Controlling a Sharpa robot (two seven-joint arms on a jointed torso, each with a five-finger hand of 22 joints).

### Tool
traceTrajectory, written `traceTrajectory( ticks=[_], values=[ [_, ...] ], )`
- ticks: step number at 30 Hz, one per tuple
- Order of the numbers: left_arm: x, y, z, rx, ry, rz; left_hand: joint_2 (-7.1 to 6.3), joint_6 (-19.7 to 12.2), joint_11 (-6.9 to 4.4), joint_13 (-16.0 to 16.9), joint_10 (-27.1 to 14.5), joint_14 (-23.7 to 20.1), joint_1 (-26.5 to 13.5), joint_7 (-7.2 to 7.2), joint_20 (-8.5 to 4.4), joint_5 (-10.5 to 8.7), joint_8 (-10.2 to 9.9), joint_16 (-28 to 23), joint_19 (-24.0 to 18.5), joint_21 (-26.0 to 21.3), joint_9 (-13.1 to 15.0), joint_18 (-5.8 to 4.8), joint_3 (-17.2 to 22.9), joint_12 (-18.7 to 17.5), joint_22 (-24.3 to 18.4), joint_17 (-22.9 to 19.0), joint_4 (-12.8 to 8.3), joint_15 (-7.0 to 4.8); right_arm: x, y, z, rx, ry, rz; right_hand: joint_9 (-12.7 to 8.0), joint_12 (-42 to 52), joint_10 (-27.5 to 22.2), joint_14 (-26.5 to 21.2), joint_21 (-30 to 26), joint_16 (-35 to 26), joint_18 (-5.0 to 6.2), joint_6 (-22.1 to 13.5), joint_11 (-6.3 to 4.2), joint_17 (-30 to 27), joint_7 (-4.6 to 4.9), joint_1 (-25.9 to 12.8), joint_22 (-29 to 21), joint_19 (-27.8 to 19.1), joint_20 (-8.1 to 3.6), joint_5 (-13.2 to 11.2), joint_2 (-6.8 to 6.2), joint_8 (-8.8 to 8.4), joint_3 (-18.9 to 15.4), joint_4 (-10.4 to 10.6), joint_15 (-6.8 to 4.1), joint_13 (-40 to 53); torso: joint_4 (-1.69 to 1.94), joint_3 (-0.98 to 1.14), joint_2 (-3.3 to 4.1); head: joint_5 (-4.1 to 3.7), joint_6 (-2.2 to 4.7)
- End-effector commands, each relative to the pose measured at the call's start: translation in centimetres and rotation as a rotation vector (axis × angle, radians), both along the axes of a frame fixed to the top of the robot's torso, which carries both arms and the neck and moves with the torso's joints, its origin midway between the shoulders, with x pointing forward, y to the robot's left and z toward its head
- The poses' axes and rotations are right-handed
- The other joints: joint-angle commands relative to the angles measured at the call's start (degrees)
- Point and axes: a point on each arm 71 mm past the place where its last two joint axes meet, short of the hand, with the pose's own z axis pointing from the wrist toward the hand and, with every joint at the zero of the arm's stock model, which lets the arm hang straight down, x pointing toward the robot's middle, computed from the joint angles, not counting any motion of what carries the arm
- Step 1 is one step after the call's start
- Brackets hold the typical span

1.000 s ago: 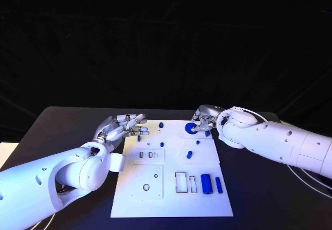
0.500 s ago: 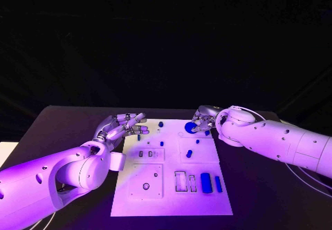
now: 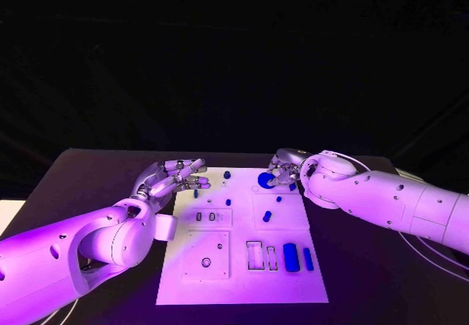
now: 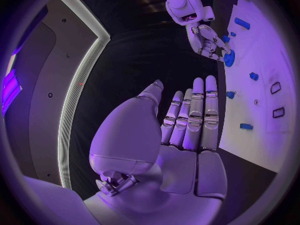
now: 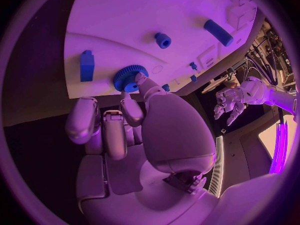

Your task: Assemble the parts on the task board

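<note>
Right hand (image 3: 284, 169) pinches the blue gear (image 3: 268, 180) at the board's (image 3: 241, 284) far edge. Left hand (image 3: 174, 179) hovers by the far left corner, fingers spread, holding nothing.

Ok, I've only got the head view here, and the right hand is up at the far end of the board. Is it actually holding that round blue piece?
Observer: Yes. In the right wrist view the right hand pinches the blue gear at its central hub.
Operator: Is the gear seated on the task board?
Observer: I can't tell; it sits at the edge of the task board.
Operator: And the left hand?
Observer: The left hand holds nothing, its fingers straight beside the board.
</note>
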Motion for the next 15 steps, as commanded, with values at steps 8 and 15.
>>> traceTrajectory(
  ticks=[8,15],
  values=[
    [0.0,-0.2,0.1,-0.011,-0.005,-0.020,0.48,0.30,0.24,-0.05,-0.01,0.15,0.22,0.11,-0.06,-0.33,-0.35,-0.18,0.44,0.23,-0.05,0.62,0.09,-0.36,0.08,0.06,-0.32,-0.12,-1.1,2.3,1.1,0.032,-0.159,0.021,1.42,1.49,1.09,3.93,0.93,0.46,-1.24,2.79,-0.46,2.37,-1.30,-0.16,1.01,0.48,-0.71,1.60,0.88,1.80,1.49,-0.16,-0.74,1.65,0.07,-0.01,-0.02,-0.10,0.12],
    [0.0,-0.3,0.1,-0.012,-0.005,-0.022,0.48,0.30,0.24,-0.05,-0.01,0.15,0.22,0.11,-0.06,-0.33,-0.35,-0.18,0.44,0.23,-0.05,0.62,0.09,-0.36,0.08,0.06,-0.32,-0.12,-1.7,5.6,1.5,0.073,-0.179,0.059,1.52,1.48,1.10,3.90,1.03,0.41,-1.28,2.74,-0.45,2.26,-1.29,-1.25,1.13,0.54,-0.79,2.17,0.88,1.58,1.90,0.40,-0.77,1.85,0.13,0.02,0.01,0.00,0.28]
  ],
)
